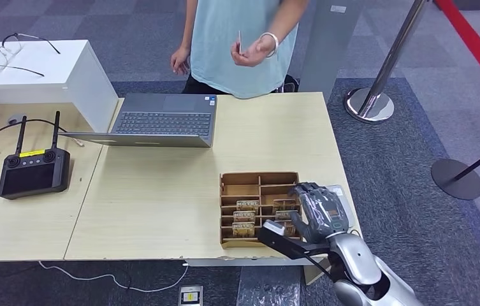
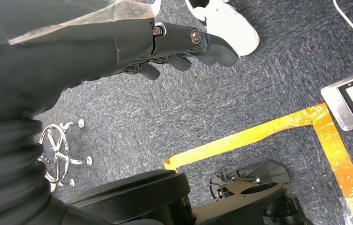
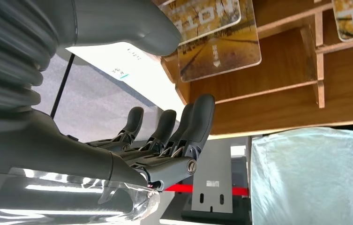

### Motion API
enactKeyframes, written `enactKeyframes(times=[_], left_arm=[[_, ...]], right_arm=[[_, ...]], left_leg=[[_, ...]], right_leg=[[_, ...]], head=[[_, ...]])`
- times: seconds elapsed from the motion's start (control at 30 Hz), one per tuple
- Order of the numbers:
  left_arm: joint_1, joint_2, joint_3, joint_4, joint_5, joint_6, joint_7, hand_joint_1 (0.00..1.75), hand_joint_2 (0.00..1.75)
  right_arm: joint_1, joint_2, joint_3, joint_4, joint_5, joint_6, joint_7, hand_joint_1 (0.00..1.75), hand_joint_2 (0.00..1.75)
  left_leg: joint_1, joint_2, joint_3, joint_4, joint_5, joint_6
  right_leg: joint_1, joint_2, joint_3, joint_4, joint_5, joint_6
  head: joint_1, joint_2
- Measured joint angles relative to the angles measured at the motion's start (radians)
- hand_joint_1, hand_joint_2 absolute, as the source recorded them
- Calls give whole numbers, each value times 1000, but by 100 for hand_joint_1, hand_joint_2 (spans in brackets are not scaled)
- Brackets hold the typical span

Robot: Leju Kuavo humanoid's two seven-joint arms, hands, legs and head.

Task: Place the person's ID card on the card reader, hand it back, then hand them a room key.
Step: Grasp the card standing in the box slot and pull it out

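1. A person (image 1: 243, 44) stands at the desk's (image 1: 160, 191) 12 o'clock edge, head cut off by the frame, pinching a thin card (image 1: 240, 42) edge-on; its face cannot be read.
2. The robot's right hand (image 1: 320, 213) hovers at the 3 o'clock side of a cardboard card tray (image 1: 259, 180), its fingers (image 3: 184, 133) spread and holding nothing in the right wrist view.
3. Room key cards (image 1: 245, 217) stand upright in the tray's slots; the hand hides the slots nearest it.
4. A white, flat device (image 1: 338, 190) lies mostly hidden beneath the hand; what it is cannot be told.
5. The left hand (image 2: 184, 49) hangs above grey carpet (image 2: 240, 103), fingers loosely curled around nothing.
6. A laptop (image 1: 160, 121) sits at 12 o'clock and a handheld controller (image 1: 33, 171) at 9 o'clock.
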Motion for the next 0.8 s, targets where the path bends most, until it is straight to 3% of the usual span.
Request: enactKeyframes(times=[0.8], left_arm=[[0, 0, 0, 0, 0, 0, -1, 0, 175]], right_arm=[[21, -1, -5, 1, -4, -4, 0, 74, 175]], left_leg=[[0, 0, 0, 0, 0, 0]], right_leg=[[0, 0, 0, 0, 0, 0]], head=[[0, 0]])
